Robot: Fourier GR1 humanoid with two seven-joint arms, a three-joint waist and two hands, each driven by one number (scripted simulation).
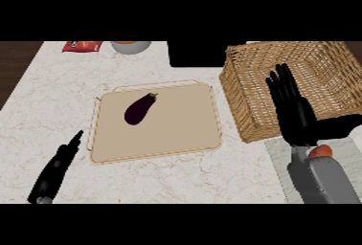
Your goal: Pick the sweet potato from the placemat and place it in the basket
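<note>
A tan cutting board lies mid-counter with a dark purple eggplant on its upper left part. The wicker basket stands at the right. My right hand is over the basket's front wall, fingers straight and pointing away, thumb spread to the right. A small orange-red piece, apparently the sweet potato, shows just below the thumb beside the wrist; the rest of it is hidden. My left hand rests edge-on at the lower left, fingers straight, holding nothing.
At the counter's far edge lie a red packet and a grey bowl. A black block stands behind the cutting board, left of the basket. Dark wood floor borders the counter on the left.
</note>
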